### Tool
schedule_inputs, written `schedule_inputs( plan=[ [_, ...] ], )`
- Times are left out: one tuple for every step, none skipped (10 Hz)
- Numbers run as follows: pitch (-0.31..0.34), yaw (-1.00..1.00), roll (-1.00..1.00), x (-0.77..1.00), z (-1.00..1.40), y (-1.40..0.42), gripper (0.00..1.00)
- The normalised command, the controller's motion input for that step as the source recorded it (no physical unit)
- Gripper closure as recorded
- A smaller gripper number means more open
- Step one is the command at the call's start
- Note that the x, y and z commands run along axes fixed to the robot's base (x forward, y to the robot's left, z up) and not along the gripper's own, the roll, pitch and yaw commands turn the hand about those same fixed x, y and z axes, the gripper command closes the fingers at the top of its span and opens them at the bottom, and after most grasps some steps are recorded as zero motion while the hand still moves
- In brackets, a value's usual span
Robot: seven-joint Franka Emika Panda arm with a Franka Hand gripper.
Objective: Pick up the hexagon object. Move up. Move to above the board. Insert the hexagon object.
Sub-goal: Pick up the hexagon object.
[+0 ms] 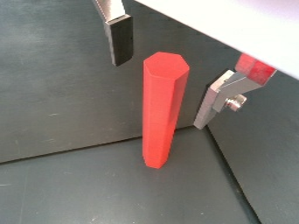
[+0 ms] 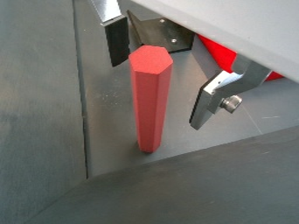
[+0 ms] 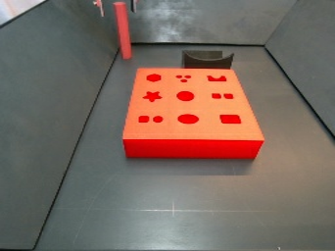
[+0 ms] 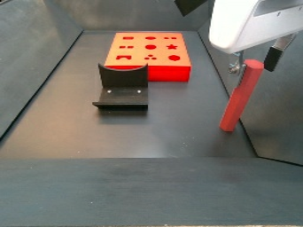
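**Red rod stands between open fingers**

Red, six-sided, the rod (image 1: pixel 162 109) stands upright on the dark floor (image 4: pixel 142 129) by the wall. The gripper (image 2: pixel 170 74) straddles its top, jaws wide, fingers (image 1: pixel 118 39) clear of it (nothing gripped). Beyond, at ten o'clock, sits the fixture (image 4: pixel 122 86), then the board (image 4: pixel 151 53).

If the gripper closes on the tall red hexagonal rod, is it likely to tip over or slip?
The tall red hexagonal rod stands upright on a small base, so an off-centre touch would probably tip it. Its flat facets should give the open gripper, whose fingers flank its top, a steady hold. It looks rigid and smooth, so perhaps slightly slippery.
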Motion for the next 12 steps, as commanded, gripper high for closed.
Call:
schedule_inputs(
  plan=[
    [-0.024, 0.0, -0.08, 0.05, -0.21, 0.0, 0.0],
    [-0.053, 0.0, -0.18, 0.09, -0.25, 0.0, 0.0],
    [-0.07, 0.0, -0.19, 0.0, -0.24, 0.12, 0.0],
    [-0.063, 0.01, -0.17, -0.03, -0.15, 0.26, 0.0],
    [-0.011, 0.03, -0.07, 0.0, -0.14, 0.11, 0.0],
    [0.0, 0.0, -0.03, 0.03, -0.04, 0.02, 0.0],
    [-0.023, 0.0, 0.0, 0.0, 0.0, 0.0, 0.0],
    [0.0, 0.0, 0.0, 0.0, 0.0, 0.0, 0.0],
    [0.0, 0.0, 0.0, 0.0, 0.0, 0.0, 1.0],
    [0.0, 0.0, 0.0, 0.0, 0.0, 0.0, 1.0],
    [0.0, 0.0, 0.0, 0.0, 0.0, 0.0, 1.0],
    [0.0, 0.0, 0.0, 0.0, 0.0, 0.0, 1.0]
  ],
)
